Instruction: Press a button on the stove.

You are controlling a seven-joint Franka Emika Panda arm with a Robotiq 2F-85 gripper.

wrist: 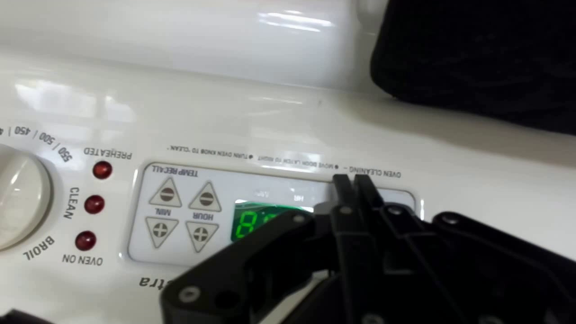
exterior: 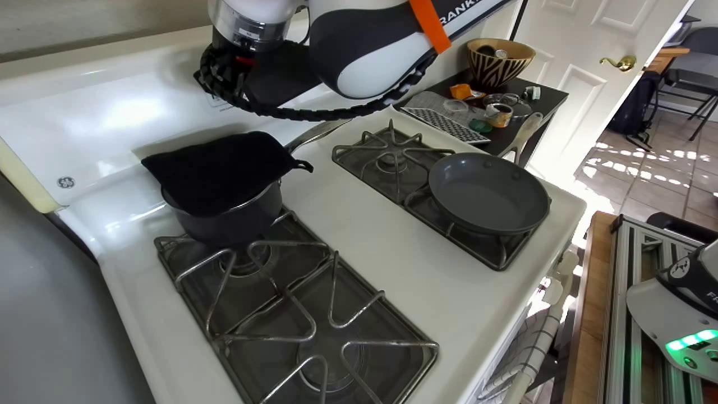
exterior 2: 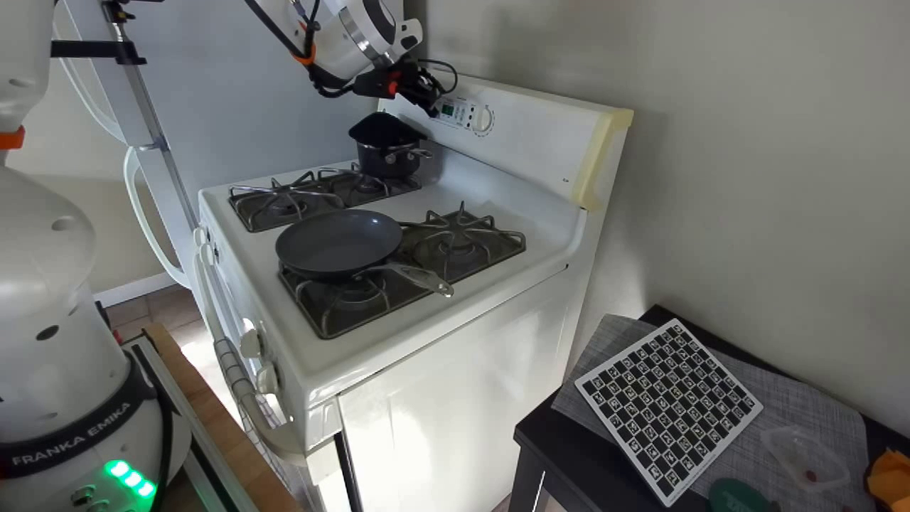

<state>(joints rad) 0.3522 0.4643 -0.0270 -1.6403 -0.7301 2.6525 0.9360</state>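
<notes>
The white stove (exterior: 359, 219) fills much of both exterior views. Its raised back panel (exterior 2: 533, 135) carries a green display (exterior 2: 447, 110). In the wrist view the panel stands upside down, with the green display (wrist: 247, 222) partly covered by my gripper. Triangular plus and minus buttons (wrist: 204, 201) for hour and minute show left of the display. My gripper (wrist: 352, 177) has its fingers almost together with nothing between them. Its tips lie in front of the panel, over the right part of the control strip. Any buttons behind the fingers are hidden. I cannot tell whether the tips touch.
A dark pot (exterior: 230, 219) with a black cloth-like cover (exterior: 219, 168) stands on the back burner close below my arm. A grey pan (exterior 2: 340, 242) sits on a front burner. The oven knob (wrist: 20, 195) and red lights (wrist: 94, 204) are left of the buttons.
</notes>
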